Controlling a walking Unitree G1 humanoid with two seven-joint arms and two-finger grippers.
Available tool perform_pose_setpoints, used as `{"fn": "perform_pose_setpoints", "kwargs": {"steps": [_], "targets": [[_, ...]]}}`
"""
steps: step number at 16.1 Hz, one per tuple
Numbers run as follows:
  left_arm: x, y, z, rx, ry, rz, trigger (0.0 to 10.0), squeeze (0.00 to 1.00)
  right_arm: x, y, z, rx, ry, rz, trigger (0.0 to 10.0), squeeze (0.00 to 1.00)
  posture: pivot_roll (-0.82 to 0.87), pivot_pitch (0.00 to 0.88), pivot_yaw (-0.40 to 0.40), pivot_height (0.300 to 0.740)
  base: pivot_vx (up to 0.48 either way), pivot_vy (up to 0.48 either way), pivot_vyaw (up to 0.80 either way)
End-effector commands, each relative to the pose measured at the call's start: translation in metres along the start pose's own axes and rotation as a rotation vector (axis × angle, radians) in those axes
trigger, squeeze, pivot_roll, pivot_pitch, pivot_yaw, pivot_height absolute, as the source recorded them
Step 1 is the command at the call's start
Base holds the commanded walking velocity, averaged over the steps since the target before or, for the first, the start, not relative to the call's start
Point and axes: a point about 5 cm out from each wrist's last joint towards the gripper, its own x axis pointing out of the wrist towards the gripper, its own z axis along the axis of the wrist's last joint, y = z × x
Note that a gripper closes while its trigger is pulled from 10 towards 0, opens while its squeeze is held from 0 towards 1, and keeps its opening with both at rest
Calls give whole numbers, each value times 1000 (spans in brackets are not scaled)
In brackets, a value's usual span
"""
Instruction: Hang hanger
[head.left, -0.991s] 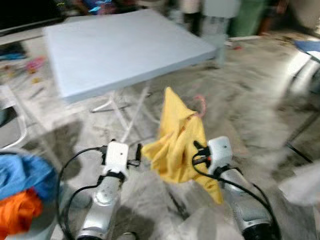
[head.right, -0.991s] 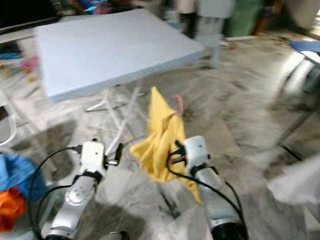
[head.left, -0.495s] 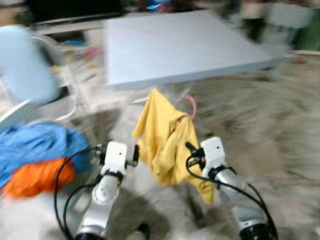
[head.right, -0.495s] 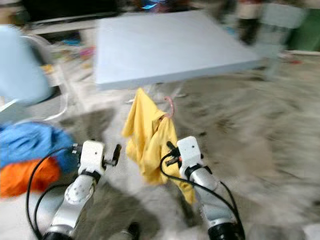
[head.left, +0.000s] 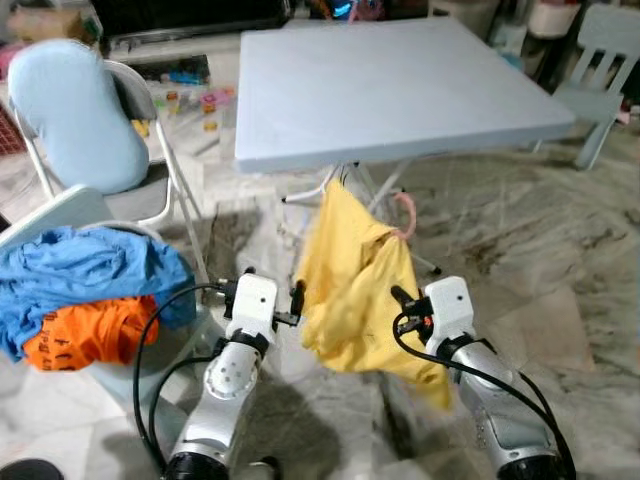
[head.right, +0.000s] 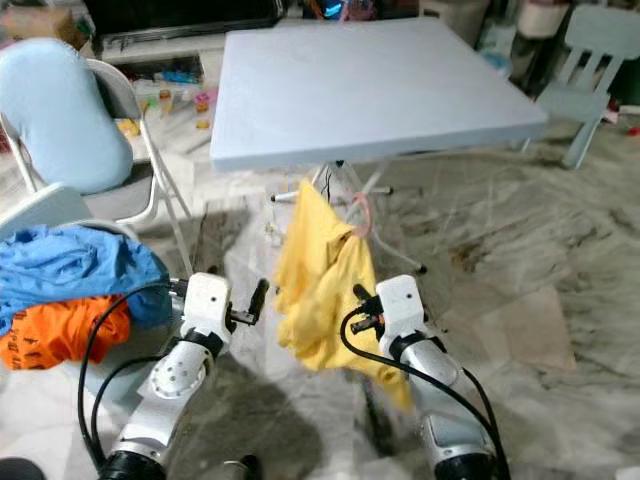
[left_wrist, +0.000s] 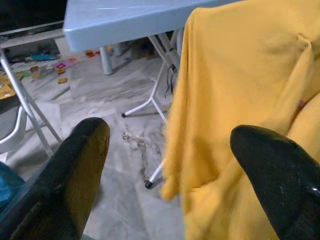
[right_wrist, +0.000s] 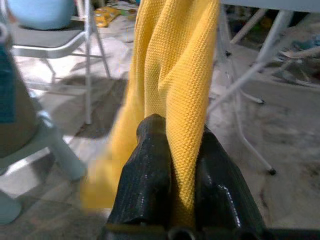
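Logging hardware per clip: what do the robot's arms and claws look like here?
Both arms are silver metal with a white boxy wrist housing and looping black cables. The left claw and right claw each have two long black fingers with rounded glossy pads. No markings are readable.

The two head cameras look forward and down over both arms at a pale blue folding table (head.left: 390, 85) and marble floor (head.left: 560, 260), sharing nearly the same scene. Each wrist camera looks close along its own black fingers (left_wrist: 80, 165) at the yellow garment (right_wrist: 175, 75).
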Motion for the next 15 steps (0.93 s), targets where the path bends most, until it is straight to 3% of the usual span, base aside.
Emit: {"fn": "perform_pose_setpoints", "kwargs": {"steps": [1, 2, 3, 7, 11, 15], "targets": [[1, 3, 2, -9, -13, -6, 10000, 0, 0, 10, 22, 2, -95, 82, 10000, 0, 24, 72, -7, 740, 0, 0, 0], [2, 2, 3, -13, -16, -13, 10000, 0, -2, 11, 24, 4, -97, 103, 10000, 0, 24, 72, -7, 740, 0, 0, 0], [7, -6, 8, -3, -32, -61, 10000, 0, -13, 18, 29, 28, -93, 229, 10000, 0, 20, 73, -5, 740, 0, 0, 0], [15, -9, 15, 7, -57, -82, 10000, 0, -40, 25, 30, 10, -33, 499, 10000, 0, 7, 73, 4, 740, 0, 0, 0], [24, -20, 21, -27, -65, -122, 10000, 0, -39, 25, 30, 10, -16, 526, 10000, 0, 3, 69, 8, 740, 0, 0, 0], [27, -36, 19, -62, -39, -199, 10000, 0, -35, 34, 35, 17, -11, 528, 10000, 0, 1, 71, 10, 740, 0, 0, 0]]}}
